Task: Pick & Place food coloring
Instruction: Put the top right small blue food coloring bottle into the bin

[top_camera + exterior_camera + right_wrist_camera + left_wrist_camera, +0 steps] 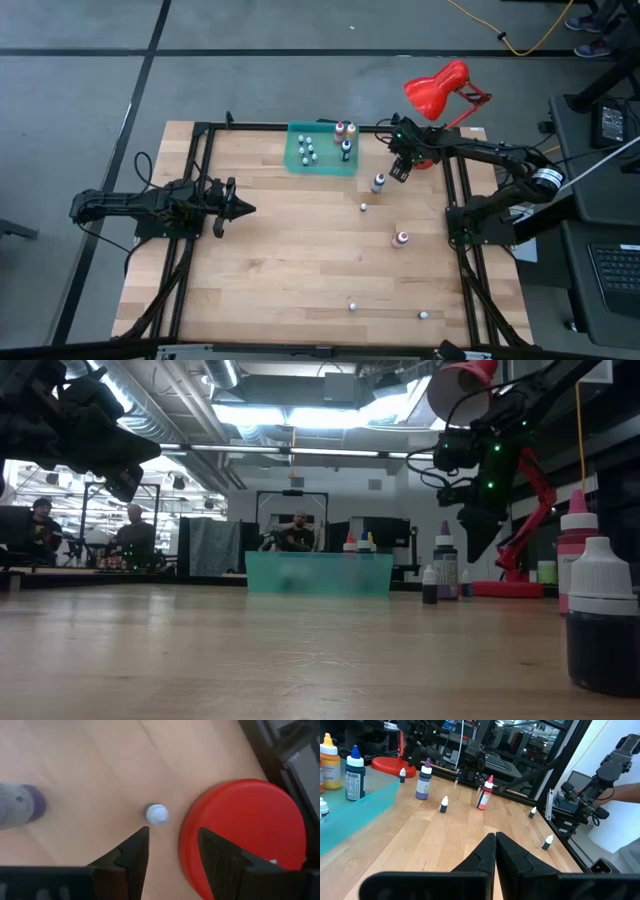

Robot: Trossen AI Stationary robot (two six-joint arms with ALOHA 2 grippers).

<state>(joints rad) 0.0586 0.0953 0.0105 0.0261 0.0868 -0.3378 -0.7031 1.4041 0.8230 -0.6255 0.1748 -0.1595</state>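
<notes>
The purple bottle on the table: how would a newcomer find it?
Start at the teal tray at the table's far edge. Just off its right corner, beside the right gripper, stands the purple bottle. It is taller than the tiny white-capped bottles nearby.

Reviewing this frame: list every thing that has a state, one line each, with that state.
Left gripper: shut, empty, over the table's left side.
Right gripper: open, empty, above a small white-capped bottle by the lamp base.
Purple bottle: upright on the table.
Pink bottle: upright on the table.
Teal tray: holding several bottles, all upright.
Red desk lamp: standing at the table's far right corner.
</notes>
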